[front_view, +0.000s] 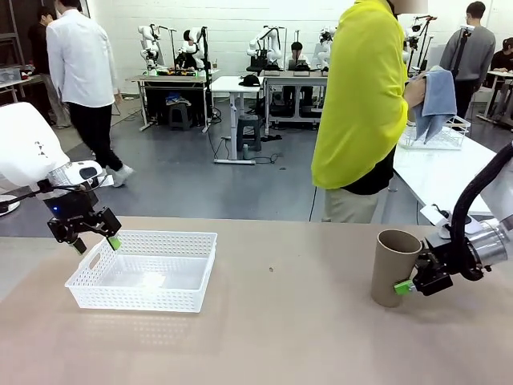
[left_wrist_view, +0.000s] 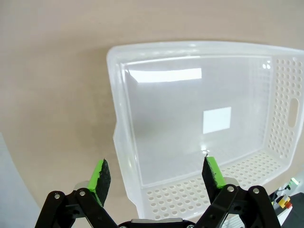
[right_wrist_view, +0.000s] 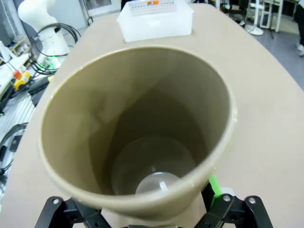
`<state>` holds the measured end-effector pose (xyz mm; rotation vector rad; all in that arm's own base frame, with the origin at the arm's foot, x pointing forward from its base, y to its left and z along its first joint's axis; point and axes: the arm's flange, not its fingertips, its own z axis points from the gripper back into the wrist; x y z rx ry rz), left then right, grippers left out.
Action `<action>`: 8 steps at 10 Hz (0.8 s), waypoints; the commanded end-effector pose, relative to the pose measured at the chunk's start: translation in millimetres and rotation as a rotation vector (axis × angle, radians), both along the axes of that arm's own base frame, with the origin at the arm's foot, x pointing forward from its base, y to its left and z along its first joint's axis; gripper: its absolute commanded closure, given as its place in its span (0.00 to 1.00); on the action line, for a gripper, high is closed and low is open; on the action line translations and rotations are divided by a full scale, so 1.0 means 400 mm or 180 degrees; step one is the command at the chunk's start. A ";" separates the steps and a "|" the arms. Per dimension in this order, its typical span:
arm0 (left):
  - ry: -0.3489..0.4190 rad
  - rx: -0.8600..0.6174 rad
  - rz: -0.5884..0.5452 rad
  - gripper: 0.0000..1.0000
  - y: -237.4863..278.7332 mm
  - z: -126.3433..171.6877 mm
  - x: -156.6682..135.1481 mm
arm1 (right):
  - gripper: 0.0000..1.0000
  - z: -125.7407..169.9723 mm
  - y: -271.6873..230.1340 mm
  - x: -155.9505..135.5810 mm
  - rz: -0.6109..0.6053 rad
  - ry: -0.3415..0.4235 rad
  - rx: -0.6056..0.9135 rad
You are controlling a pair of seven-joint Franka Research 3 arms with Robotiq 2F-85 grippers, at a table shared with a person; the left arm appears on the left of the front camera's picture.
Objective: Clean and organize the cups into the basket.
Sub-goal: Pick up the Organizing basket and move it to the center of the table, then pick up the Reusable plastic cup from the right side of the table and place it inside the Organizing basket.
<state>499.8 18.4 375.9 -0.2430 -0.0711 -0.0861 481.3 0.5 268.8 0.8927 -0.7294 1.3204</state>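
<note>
A tan-brown cup stands upright on the table at the right, mouth up. My right gripper is at its lower part, jaws wide, one green pad showing at the cup's near side. In the right wrist view the cup looks hollow with nothing inside and sits between the open right gripper fingers. The white lattice basket lies at the left with nothing in it. My left gripper hangs open just above its left end. In the left wrist view the left gripper straddles the basket wall.
A person in a yellow top stands at the far side holding a blue-grey cloth. Behind, a white wire basket sits on a white side table. Bare table lies between basket and cup.
</note>
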 end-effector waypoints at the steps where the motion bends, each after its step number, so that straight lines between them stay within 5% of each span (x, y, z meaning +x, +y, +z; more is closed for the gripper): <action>1: 0.0009 0.0198 0.0071 0.00 0.002 -0.019 0.033 | 0.00 -0.019 0.019 -0.002 0.0139 -0.0041 -0.0005; 8: 0.0257 0.0726 0.0099 0.00 -0.032 -0.111 0.022 | 0.00 -0.030 0.029 -0.003 0.0155 -0.0005 0.0066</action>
